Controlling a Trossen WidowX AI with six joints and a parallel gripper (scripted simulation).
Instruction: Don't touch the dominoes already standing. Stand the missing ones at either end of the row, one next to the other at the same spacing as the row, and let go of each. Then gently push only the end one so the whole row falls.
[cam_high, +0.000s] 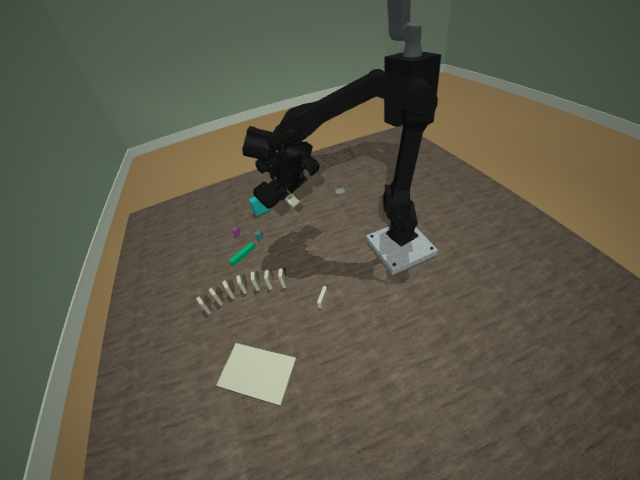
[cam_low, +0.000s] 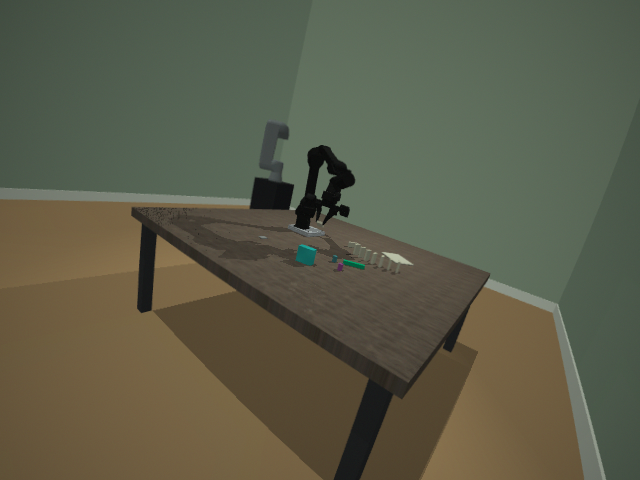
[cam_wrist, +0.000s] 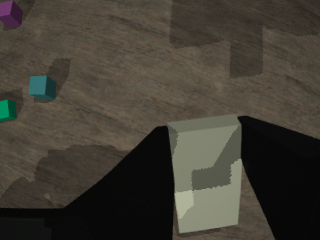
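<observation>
Dominoes first: I have one cream domino (cam_wrist: 206, 174) pinched between the two black fingers of my gripper (cam_high: 283, 198), clamped on its long sides, and it hangs in the air above the dark wooden table (cam_low: 361, 320); from the top camera only a pale end of it pokes out under the fingers, just beside the big teal cube (cam_high: 257, 206); the row of seven standing dominoes (cam_high: 241, 285) curves along nearer the camera, evenly spaced, well apart from my gripper; one more domino (cam_high: 321, 297) lies alone off the row's right end, with a gap wider than the row's spacing between them; a flat cream square sheet (cam_high: 256, 373) lies in front of the row; between the row and my gripper sit a green bar (cam_high: 242, 253), a small teal cube (cam_high: 258, 235) and a small purple block (cam_high: 235, 231); a tiny grey piece (cam_high: 339, 191) lies near the arm's upright; the arm's base plate (cam_high: 402, 251) sits to the right of the row.
</observation>
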